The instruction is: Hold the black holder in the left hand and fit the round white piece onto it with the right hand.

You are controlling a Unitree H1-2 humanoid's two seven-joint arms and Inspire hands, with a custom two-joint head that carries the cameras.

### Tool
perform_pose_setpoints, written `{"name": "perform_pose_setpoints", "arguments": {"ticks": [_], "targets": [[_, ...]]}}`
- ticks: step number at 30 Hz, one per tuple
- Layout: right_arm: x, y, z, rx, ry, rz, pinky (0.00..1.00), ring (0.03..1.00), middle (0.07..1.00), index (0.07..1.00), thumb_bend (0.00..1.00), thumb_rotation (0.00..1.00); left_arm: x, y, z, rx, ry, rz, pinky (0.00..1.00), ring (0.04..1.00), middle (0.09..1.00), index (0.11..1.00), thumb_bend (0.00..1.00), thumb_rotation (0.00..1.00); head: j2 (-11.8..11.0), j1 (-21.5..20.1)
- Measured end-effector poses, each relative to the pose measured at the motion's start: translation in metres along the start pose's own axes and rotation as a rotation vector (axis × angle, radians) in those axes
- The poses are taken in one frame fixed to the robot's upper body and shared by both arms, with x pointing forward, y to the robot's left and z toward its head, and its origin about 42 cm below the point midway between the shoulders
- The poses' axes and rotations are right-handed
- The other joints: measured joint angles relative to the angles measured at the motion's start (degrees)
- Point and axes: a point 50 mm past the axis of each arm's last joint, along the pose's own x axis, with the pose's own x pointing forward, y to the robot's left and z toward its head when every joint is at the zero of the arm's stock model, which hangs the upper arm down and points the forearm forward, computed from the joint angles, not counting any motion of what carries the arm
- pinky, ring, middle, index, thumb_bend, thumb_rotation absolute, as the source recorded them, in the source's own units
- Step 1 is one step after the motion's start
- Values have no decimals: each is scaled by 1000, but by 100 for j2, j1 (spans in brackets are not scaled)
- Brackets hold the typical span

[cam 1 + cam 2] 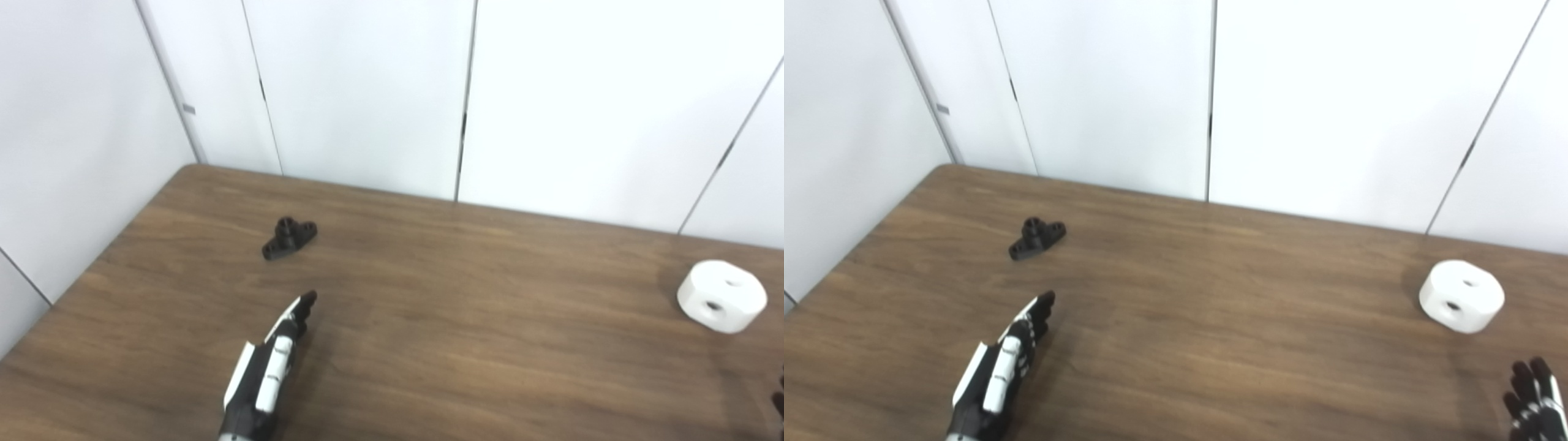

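The black holder (289, 237) lies on the brown table at the far left; it also shows in the right eye view (1036, 237). The round white piece (721, 296), with two small holes, sits at the right side of the table and shows in the right eye view (1461, 296) too. My left hand (269, 361) is open and empty, fingers stretched toward the holder, a short way in front of it. My right hand (1532, 395) is open and empty at the bottom right corner, in front of the white piece.
The wooden table (459, 318) has its left edge close to the holder. White wall panels (367, 92) stand right behind the table's far edge.
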Motion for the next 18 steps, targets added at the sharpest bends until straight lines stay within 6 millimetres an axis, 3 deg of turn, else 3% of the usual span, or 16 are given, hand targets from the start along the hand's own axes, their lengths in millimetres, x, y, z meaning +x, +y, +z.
{"name": "perform_pose_setpoints", "arguments": {"ticks": [4, 13, 16, 18], "targets": [[0, -1, 0, -1, -5, -5, 998, 955, 932, 939, 742, 941, 0, -2, -1, 10, -2, 0, 1000, 996, 962, 926, 485, 1000, -115, 27], [0, -2, 0, 1, -5, -10, 960, 932, 917, 924, 745, 932, 0, -6, -2, 66, -5, 1, 1000, 986, 955, 912, 459, 968, -45, -210], [0, -3, 0, 2, -5, -12, 964, 941, 919, 927, 763, 931, -1, -7, -1, 117, -6, 0, 957, 963, 948, 898, 441, 736, -9, -281], [0, -3, 0, 5, -5, -13, 993, 955, 925, 928, 782, 931, -1, -6, 0, 179, -11, 20, 897, 927, 922, 877, 434, 520, 0, -290]]}}
